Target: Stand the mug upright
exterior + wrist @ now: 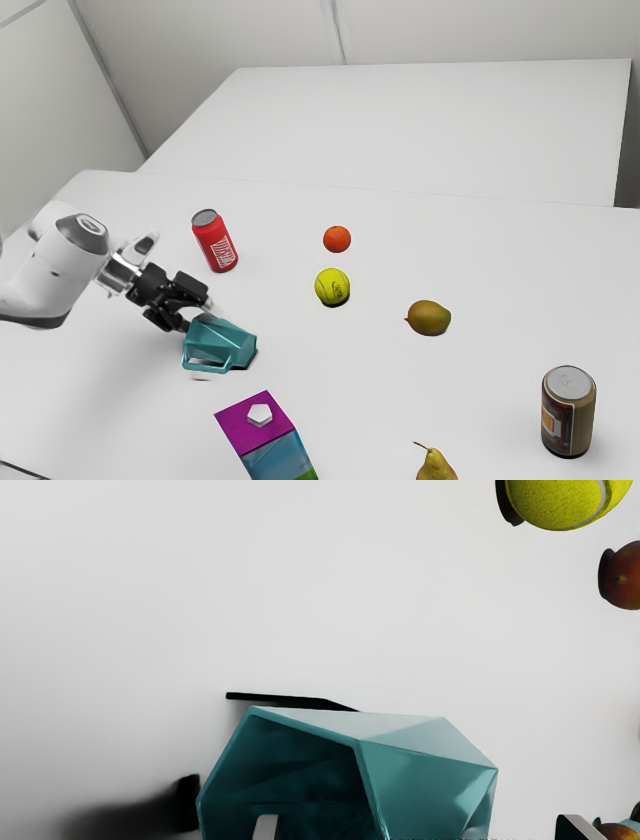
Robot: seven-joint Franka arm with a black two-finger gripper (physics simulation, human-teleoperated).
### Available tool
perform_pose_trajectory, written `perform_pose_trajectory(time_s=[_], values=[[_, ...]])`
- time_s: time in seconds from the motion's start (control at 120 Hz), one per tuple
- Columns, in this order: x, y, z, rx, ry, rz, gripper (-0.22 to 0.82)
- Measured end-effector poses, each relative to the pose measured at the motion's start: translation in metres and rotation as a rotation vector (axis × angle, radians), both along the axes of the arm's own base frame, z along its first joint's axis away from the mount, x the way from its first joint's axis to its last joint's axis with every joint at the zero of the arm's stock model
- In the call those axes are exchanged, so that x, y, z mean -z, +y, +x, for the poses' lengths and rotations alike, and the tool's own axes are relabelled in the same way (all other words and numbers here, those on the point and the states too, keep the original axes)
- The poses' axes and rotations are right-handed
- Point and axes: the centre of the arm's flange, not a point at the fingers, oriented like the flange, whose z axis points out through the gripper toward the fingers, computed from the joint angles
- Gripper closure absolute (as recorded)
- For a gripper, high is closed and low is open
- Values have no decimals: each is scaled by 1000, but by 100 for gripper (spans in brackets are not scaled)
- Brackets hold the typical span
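Exterior view, mug: on its side on the surface, just below the hand.
Hand state: wide; in the wrist view, one jaw over the mouth, the other past the closed end.
Handling: probably rigid, light; smooth facets may slip.
Grip: opposed body walls, clear of handle.
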Motion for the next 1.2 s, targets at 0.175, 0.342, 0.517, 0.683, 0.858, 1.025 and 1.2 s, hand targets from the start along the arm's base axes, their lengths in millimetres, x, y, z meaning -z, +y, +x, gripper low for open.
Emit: perform_pose_trajectory(time_s=[0.175, 0.342, 0.517, 0.683, 0.858, 1.025, 1.2], values=[[0, -7, -1, 44, -24, -35, 1], [0, -12, -1, 78, -48, -45, 10], [-1, -15, 0, 104, -71, -50, 23], [-1, -18, 1, 120, -88, -52, 35], [-2, -19, 2, 134, -104, -51, 50], [-4, -20, 3, 141, -120, -50, 64], [-15, -26, 9, 145, -161, -38, 71]])
